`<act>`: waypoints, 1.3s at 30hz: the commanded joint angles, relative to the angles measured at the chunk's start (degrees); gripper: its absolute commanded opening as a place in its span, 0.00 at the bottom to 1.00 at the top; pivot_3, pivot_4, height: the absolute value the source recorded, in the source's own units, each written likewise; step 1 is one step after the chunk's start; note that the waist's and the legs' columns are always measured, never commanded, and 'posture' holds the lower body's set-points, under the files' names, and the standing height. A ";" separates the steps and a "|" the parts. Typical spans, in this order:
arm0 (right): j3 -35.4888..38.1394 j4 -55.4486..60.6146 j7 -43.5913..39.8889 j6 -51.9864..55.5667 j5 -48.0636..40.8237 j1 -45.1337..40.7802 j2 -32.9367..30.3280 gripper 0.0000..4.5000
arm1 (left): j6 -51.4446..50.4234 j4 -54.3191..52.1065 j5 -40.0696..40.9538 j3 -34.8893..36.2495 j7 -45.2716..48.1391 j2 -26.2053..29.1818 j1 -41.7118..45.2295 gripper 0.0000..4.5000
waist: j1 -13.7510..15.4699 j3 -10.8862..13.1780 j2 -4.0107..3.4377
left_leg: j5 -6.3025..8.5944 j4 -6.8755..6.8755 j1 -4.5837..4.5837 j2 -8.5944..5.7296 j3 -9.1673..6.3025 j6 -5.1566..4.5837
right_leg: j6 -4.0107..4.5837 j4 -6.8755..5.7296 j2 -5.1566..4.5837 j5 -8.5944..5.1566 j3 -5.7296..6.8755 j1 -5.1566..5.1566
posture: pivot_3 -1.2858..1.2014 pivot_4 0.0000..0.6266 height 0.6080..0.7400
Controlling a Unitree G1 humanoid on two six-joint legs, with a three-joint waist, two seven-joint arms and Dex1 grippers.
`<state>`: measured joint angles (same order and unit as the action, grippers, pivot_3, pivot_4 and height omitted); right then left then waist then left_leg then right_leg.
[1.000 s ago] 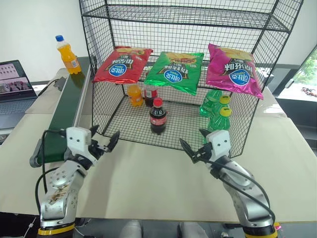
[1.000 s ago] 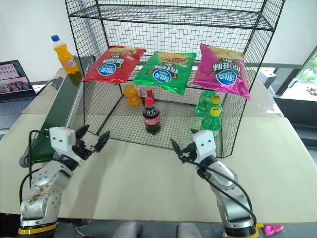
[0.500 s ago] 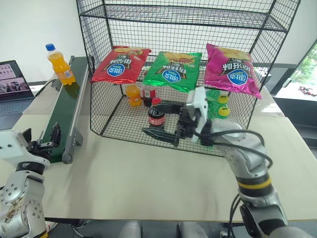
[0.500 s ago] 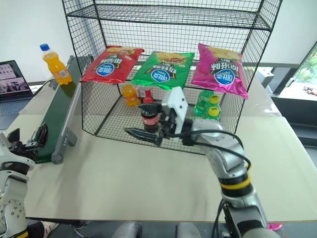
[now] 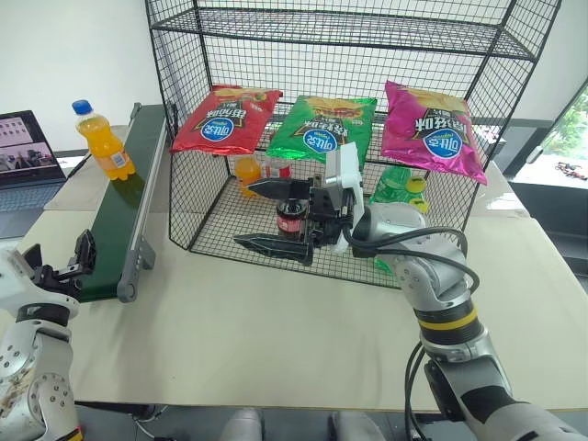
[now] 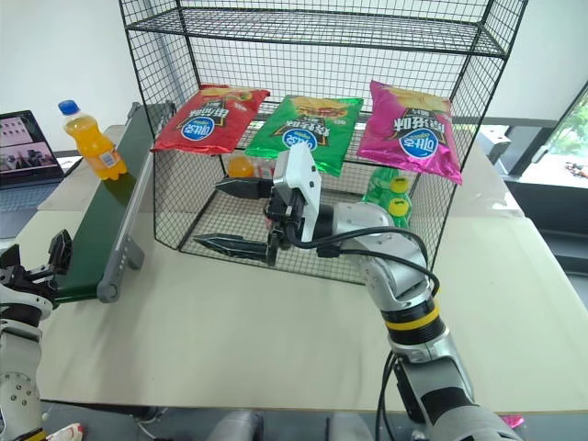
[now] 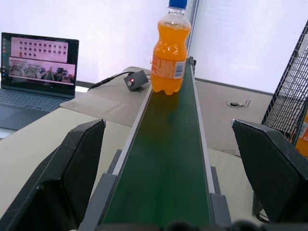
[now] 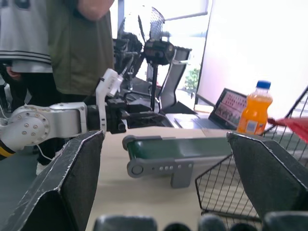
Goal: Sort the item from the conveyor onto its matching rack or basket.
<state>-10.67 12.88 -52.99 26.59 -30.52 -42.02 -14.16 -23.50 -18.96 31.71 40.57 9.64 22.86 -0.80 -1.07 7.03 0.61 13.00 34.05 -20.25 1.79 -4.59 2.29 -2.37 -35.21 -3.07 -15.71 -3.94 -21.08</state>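
Note:
The item, an orange soda bottle (image 5: 103, 142) with a blue cap, stands upright on the far part of the dark green conveyor (image 5: 121, 216). My left gripper (image 5: 62, 261) is open at the conveyor's near end, pointing along the belt toward the bottle (image 7: 169, 53), well short of it. My right gripper (image 5: 244, 216) is open and empty, held in front of the lower tier of the black wire rack (image 5: 349, 24), fingers pointing sideways toward the conveyor. The bottle (image 8: 254, 114) stands far beyond its fingers.
Three chip bags lie on the rack's middle tier. A cola bottle (image 5: 292, 219), an orange bottle (image 5: 246, 172) and green bottles (image 5: 404, 184) stand on the bottom tier. A laptop (image 5: 23, 161) sits left of the conveyor. A person (image 8: 72, 43) stands beyond the table.
The bottle has ridden nearer along the belt. My right gripper rose and swung to point left. My left gripper swung out to the conveyor's near end.

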 commanded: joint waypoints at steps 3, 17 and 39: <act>1.44 1.49 -0.10 -2.35 -1.04 -0.79 0.74 1.00 | 1.89 1.65 0.00 0.30 1.34 2.89 2.23 0.99 | -0.01 0.00 0.00 | 0.00 0.00 0.00 0.00 0.00 0.00 | 0.00 0.01 -0.01 0.00 0.00 0.00 | 0.52 0.24 0.98; 2.41 3.02 1.78 -2.00 -1.96 -0.26 1.26 1.00 | 3.59 7.10 -1.41 -1.71 3.57 6.49 6.84 0.99 | 0.01 0.00 0.00 | 0.00 -0.03 -0.01 0.00 0.01 0.00 | 0.00 0.00 -0.01 0.00 0.00 -0.03 | 0.52 0.24 0.98; 2.58 3.44 3.00 -1.95 -1.45 0.33 1.26 1.00 | 5.07 15.47 -1.14 -1.87 7.54 10.11 10.89 0.73 | -0.05 0.01 -0.02 | 0.00 -0.10 0.00 0.01 0.02 0.00 | 0.00 0.00 -0.01 0.00 0.00 -0.07 | 0.52 0.24 0.98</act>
<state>-9.33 14.16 -50.33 25.38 -30.64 -41.58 -13.04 -18.98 -2.10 29.74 38.34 16.48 32.14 9.89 -1.12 7.04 0.58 13.00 33.94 -20.26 1.79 -4.57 2.30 -2.37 -35.21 -3.09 -15.70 -3.94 -21.15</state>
